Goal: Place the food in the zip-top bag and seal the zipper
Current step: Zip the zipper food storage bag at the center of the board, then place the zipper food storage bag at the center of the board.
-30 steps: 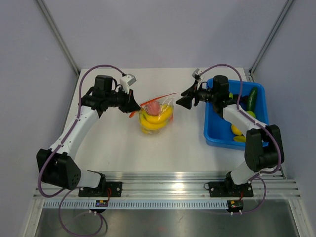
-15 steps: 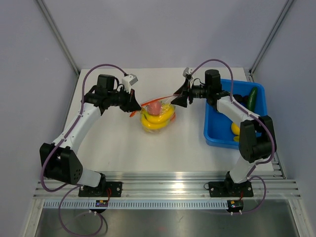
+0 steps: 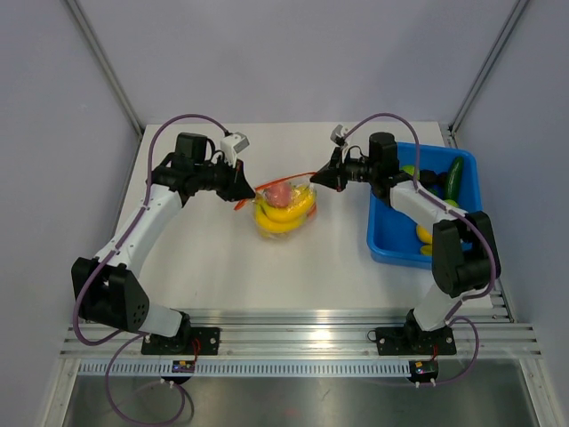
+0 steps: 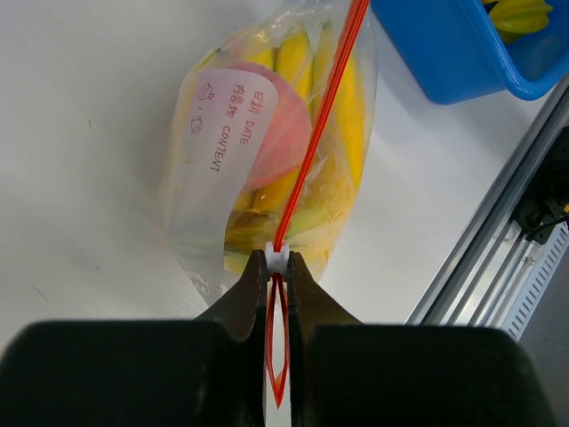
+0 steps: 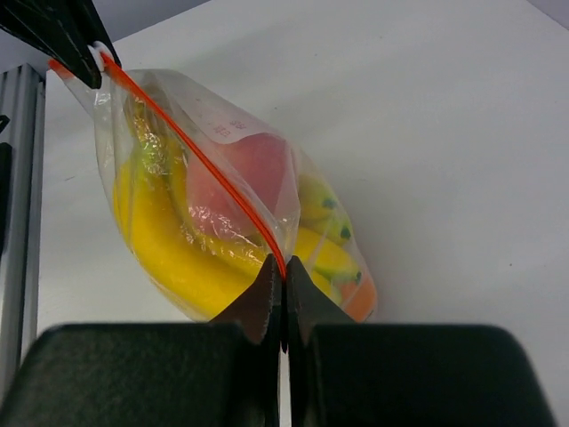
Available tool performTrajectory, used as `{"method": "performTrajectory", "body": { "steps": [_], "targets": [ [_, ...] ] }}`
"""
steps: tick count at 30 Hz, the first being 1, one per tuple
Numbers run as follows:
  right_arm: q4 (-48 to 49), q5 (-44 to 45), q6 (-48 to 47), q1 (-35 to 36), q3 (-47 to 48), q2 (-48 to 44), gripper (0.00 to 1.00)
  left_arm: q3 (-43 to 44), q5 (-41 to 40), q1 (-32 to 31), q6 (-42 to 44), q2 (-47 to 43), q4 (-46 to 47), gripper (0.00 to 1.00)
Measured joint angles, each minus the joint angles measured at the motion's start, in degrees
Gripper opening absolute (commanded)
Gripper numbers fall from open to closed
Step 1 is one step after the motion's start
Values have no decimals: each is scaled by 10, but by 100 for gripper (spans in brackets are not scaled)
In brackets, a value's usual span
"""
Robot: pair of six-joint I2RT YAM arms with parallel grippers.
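The zip-top bag point(image 3: 284, 209) stands mid-table with yellow banana bunches point(image 5: 164, 249) and the pink-red peach point(image 5: 244, 173) inside it. Its orange-red zipper point(image 3: 293, 176) is stretched taut between both arms. My left gripper point(image 4: 278, 261) is shut on the white slider at the zipper's left end, and a loop of strip hangs between the fingers. My right gripper point(image 5: 284, 271) is shut on the strip's other end, at the bag's right corner. The bag's white label point(image 4: 227, 124) faces the left wrist camera.
A blue bin point(image 3: 382, 242) sits at the right, behind my right arm, holding a green cucumber point(image 3: 455, 176) and yellow toy fruit point(image 3: 427, 236). The metal rail point(image 3: 293, 325) runs along the table's near edge.
My right gripper moved slightly left to the bag's right corner and shut on the zipper strip. The left gripper kept its hold and barely moved.
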Motion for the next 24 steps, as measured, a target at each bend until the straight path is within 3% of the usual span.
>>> {"method": "performTrajectory", "body": {
  "steps": [8,17,24],
  "targets": [
    [191,140,156,2,-138,-92,0,0,8,-6,0,0,11,0],
    [224,291,199,-10,-140,-118,0,0,8,-6,3,-1,19,0],
    [227,312,219,-11,-149,-118,0,-2,2,-7,7,-1,32,0]
  ]
}}
